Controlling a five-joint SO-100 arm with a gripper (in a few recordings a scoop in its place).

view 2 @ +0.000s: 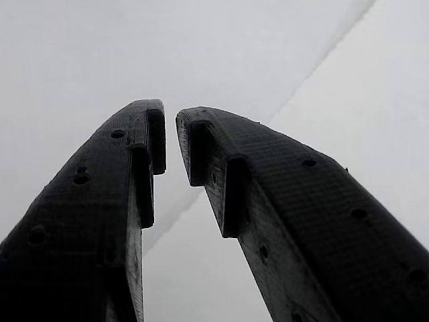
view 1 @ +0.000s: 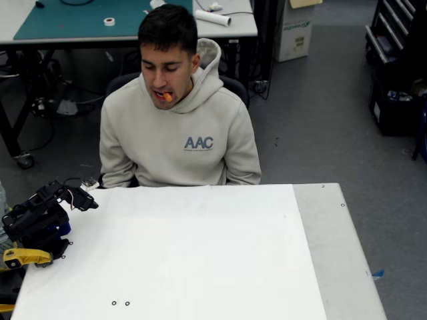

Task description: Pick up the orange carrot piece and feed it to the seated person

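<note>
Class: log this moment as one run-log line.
hand: empty, slightly open | carrot piece: in seated person's mouth | arm: folded, table's left edge

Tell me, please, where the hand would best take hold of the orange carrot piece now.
Only the free end of the orange carrot piece can be gripped, approached from the table side: the rest is in the seated person's mouth. The hand is empty and slightly open near the table's left edge.

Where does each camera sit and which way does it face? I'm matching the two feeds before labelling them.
Fixed view: mounted high opposite the seated person, looking down across the white table; the arm with its gripper sits at the picture's left edge, the orange carrot piece in the person's mouth.
Wrist view: rides on the gripper, looking past its fingers, slightly parted, at the table.
Shared: gripper, white table.
</note>
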